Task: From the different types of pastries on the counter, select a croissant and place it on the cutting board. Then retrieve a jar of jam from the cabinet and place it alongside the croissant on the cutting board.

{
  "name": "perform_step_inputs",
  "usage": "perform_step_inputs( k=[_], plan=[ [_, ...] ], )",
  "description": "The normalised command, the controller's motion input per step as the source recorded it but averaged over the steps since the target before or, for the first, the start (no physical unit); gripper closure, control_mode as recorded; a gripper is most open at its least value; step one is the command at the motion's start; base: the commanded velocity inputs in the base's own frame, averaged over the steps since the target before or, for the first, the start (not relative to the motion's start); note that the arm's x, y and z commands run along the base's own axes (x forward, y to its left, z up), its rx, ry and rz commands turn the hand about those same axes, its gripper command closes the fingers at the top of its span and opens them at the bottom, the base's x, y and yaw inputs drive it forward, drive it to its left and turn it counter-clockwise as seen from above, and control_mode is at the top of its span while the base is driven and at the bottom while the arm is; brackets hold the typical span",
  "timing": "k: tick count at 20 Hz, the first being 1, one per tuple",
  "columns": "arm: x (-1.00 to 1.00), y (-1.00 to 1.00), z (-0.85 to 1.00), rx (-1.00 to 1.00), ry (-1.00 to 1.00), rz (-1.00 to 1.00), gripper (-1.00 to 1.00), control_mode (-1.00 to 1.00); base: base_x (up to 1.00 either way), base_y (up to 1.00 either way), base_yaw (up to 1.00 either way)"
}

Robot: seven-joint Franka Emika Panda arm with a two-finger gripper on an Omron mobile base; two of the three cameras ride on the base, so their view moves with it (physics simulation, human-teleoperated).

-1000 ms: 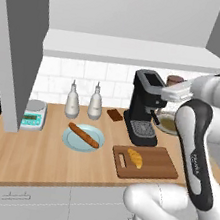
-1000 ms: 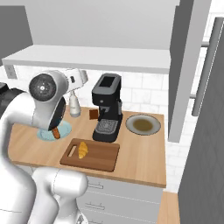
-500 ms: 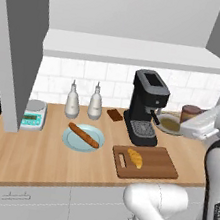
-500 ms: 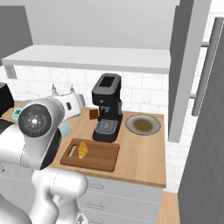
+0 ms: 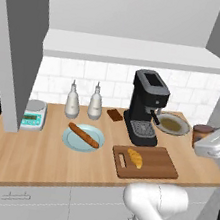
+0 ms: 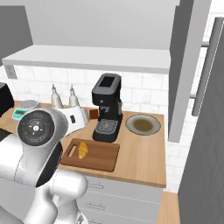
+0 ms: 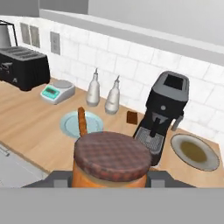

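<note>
My gripper [image 7: 112, 180] is shut on the jar of jam [image 7: 112, 160], a brown-orange jar with a darker checked lid that rises between the fingers in the hand view. From the left base view the jar of jam [image 5: 201, 133] hangs at the counter's right end, beside the white hand, right of the cutting board [image 5: 161, 163]. The golden croissant [image 5: 135, 158] lies on that dark board near its slot handle. From the right, the croissant [image 6: 82, 149] and the cutting board [image 6: 103, 156] sit before the coffee machine. The cabinet shelf [image 5: 137, 52] runs above the light-wood counter [image 5: 33, 157].
A black coffee machine [image 5: 145, 106] stands behind the board. A long brown stick [image 5: 83, 134] lies on a blue plate; a dark brown square [image 5: 114, 115] sits by two white bottles [image 5: 73, 101]. A plate [image 5: 173, 124], a scale [image 5: 33, 114] and a black toaster [image 7: 22, 67] also occupy the counter.
The arm has swung right and down from shelf height, carrying the jar to the counter's right end. Croissant and board have not moved.
</note>
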Motion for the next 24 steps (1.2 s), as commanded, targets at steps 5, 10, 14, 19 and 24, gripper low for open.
perform_step_inputs(
  k=[5,10,14,19,24],
  plan=[
    [0.00,0.02,-1.00,-0.04,-0.15,-0.72,1.00,-1.00,0.00,0.00,0.00],
    [0.00,0.09,-1.00,-0.03,-0.06,-0.82,1.00,-1.00,0.00,0.00,0.00],
    [0.00,-0.22,-0.38,0.02,-0.02,-0.30,1.00,-1.00,0.00,0.00,0.00],
    [0.00,-0.12,-0.96,-0.01,-0.17,0.08,1.00,-1.00,0.00,0.00,0.00],
    [-0.07,-0.17,-1.00,-0.09,-0.40,0.18,1.00,-1.00,0.00,0.00,0.00]
  ],
)
